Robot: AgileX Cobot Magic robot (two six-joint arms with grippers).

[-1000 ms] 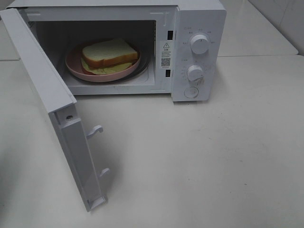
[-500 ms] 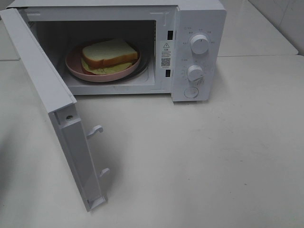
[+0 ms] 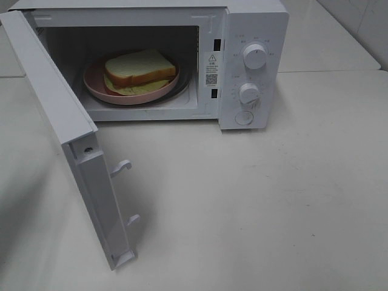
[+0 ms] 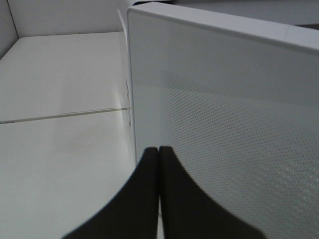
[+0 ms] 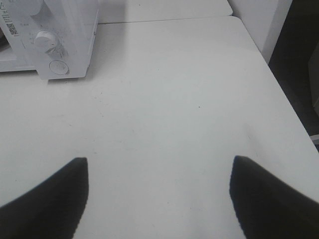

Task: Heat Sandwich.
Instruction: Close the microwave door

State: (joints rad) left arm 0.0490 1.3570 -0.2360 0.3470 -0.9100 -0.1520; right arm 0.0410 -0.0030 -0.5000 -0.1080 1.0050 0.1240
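The sandwich (image 3: 138,71), white bread with a pale yellow-green layer, lies on a round pink plate (image 3: 97,88) inside the white microwave (image 3: 254,24). The microwave's door (image 3: 66,130) stands swung wide to the left. My left gripper (image 4: 159,152) is shut, its dark fingers pressed together with nothing between them, just outside the door's dotted outer face (image 4: 234,139). My right gripper (image 5: 158,167) is open and empty above the bare table, well to the right of the microwave (image 5: 60,35). Neither gripper shows in the exterior high view.
Two knobs (image 3: 255,56) and a round button (image 3: 244,117) sit on the microwave's right panel. Two latch hooks (image 3: 123,165) stick out from the door's edge. The table's right edge (image 5: 279,84) drops off near the right gripper.
A faint shadow has spread over the table at the lower left, beside the door. The door, plate and sandwich have not moved.
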